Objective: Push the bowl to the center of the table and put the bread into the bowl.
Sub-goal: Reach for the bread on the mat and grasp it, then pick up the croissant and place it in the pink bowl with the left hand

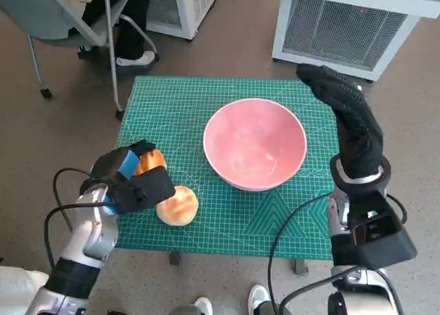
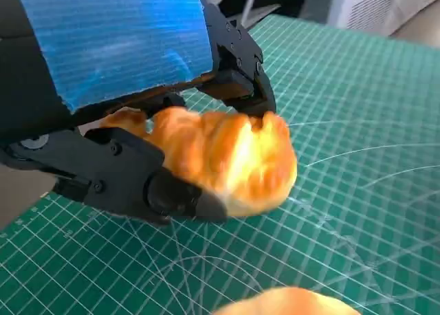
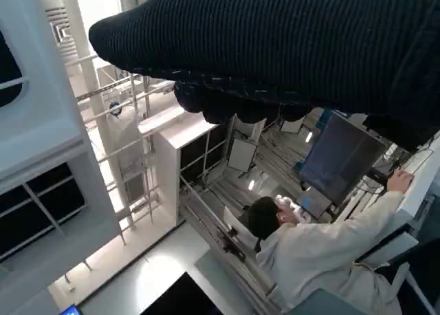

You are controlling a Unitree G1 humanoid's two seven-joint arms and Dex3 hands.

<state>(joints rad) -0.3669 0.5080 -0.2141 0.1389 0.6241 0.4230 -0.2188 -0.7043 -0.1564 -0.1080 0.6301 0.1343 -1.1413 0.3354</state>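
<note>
Green gridded cutting mat [image 1: 206,109] covers the table. Pink round bowl [image 1: 255,144] sits near centre. Left hand [image 1: 130,179] fingers [image 2: 172,191] pinch a golden-brown croissant-like bread [image 2: 223,157]; bowl lies to its right. Right hand [image 1: 347,119], gloved, hangs beside bowl, fingers extended, holding nothing.

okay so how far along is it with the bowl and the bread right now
Not done, by the look of it: the pink bowl sits near the middle of the green mat, and it is empty. In hand: the left hand grips a golden bread piece just above the mat. The right hand is raised beside the bowl, holding nothing. Left: carry the bread over and drop it in. A second bun lies nearby.
</note>
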